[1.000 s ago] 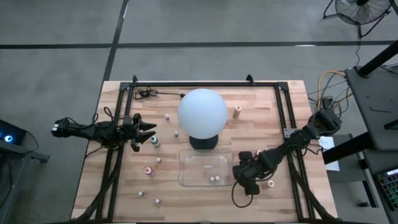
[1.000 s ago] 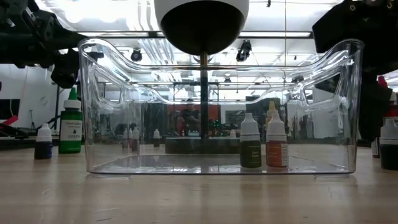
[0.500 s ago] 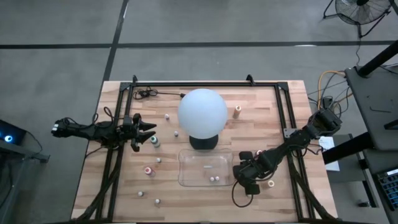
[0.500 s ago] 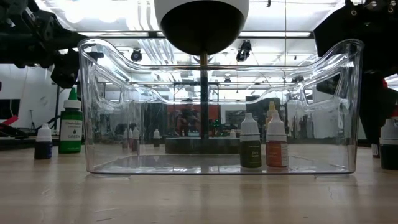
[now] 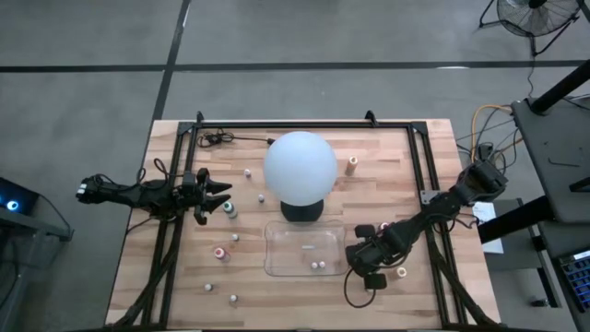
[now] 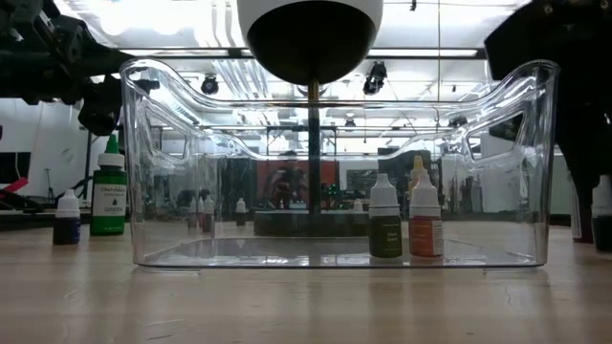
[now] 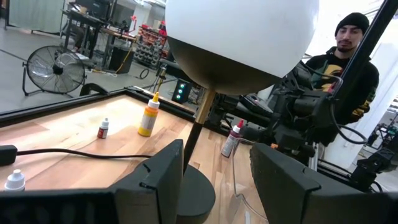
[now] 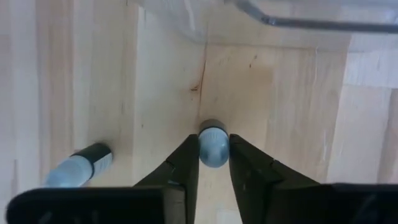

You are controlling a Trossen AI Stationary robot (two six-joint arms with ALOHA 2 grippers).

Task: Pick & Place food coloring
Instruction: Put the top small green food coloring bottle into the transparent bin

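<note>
Small food coloring bottles stand scattered on the wooden table, among them a teal one (image 5: pixel 229 209) and a pink one (image 5: pixel 219 252). Two more (image 6: pixel 385 218) stand inside the clear plastic tray (image 5: pixel 286 242). My right gripper (image 5: pixel 369 275) points down just right of the tray, shut on a small dark bottle with a pale cap (image 8: pixel 213 148). My left gripper (image 5: pixel 221 195) hovers open at the table's left side, beside the teal bottle, holding nothing. My right gripper pinches the bottle's pale cap (image 8: pixel 213 155) between its two fingers, one finger on each side. The fingers come from above, pointing down. The bottle stands upright with its bottom on the table (image 6: pixel 601 225).
A white globe lamp (image 5: pixel 300 166) on a dark base stands in the table's middle, just behind the tray. Another small bottle (image 8: pixel 81 167) stands close to the held one. A black frame (image 5: pixel 304 124) runs round the table, and a person (image 7: pixel 348 56) is beyond it.
My right gripper's fingers have closed in on the small bottle beside the tray; in the low view the dark arm now hides the red-capped bottle behind it. The bottle stays standing on the table.
</note>
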